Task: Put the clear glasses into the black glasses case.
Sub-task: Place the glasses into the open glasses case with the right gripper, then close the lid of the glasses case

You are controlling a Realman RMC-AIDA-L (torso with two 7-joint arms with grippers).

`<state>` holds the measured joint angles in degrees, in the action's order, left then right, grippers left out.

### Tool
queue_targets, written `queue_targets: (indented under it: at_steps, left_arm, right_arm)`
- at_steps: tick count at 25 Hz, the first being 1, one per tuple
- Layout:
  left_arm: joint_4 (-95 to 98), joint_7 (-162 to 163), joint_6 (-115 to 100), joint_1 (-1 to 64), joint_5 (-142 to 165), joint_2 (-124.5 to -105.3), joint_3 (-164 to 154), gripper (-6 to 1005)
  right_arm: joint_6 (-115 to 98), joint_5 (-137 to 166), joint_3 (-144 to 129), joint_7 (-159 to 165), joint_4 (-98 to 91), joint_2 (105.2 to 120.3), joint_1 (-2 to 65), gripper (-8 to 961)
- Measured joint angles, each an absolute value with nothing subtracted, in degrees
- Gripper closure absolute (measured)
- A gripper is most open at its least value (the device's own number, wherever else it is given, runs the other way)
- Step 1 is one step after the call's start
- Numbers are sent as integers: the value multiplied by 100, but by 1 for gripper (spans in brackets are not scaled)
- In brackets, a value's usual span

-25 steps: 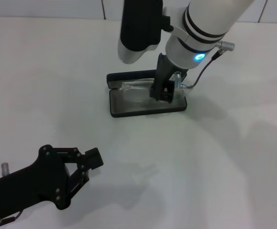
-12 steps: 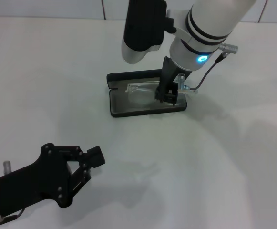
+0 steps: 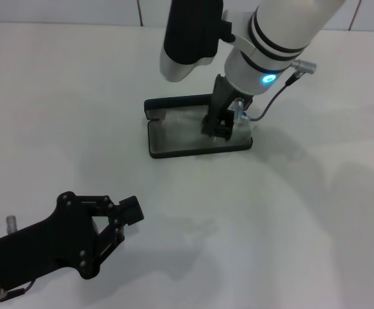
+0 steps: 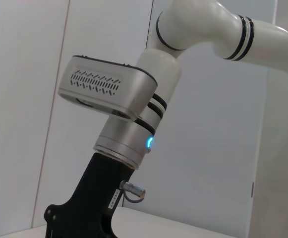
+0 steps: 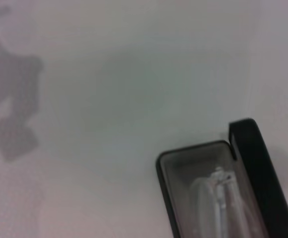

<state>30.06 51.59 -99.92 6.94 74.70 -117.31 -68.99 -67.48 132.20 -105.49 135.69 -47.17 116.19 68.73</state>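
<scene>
1. Head view shows the white table (image 3: 315,212), which carries everything.
2. The right gripper (image 3: 220,125) reaches down into the open case from the far edge; its fingers are nearly closed.
3. The left gripper (image 3: 119,222) hovers near the table's near left corner, fingers slightly parted, holding nothing.
4. The black glasses case (image 3: 174,149) lies open toward the far middle, lid (image 3: 174,103) raised behind.
5. The clear glasses (image 5: 218,198) hang from the right gripper over the grey lining.
</scene>
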Motion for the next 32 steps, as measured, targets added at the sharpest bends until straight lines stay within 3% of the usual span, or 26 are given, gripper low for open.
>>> queue_targets:
  at_steps: [13,19,24,32]
  left_arm:
    - [3005,5147,-9914,709,7471,-11743,-6899,929]
    - [3006,5125,-9909,693,7420,-11760,-6708,929]
    - [3006,5157,-9935,611,7422,-11821,-6199,929]
    - [3037,5440,-9958,739,7407,-11886,-5706,929]
  right_arm:
    - [-6730,13259,-10593,13498,-4779,11619,6867,826]
    - [-6792,13272,-10447,13494,-5391,11600,6460,825]
    - [-6922,13548,-9822,13460,-6494,11597,5470,824]
    - [-6655,11780,-8671,11903,-7797,11598,3124,823]
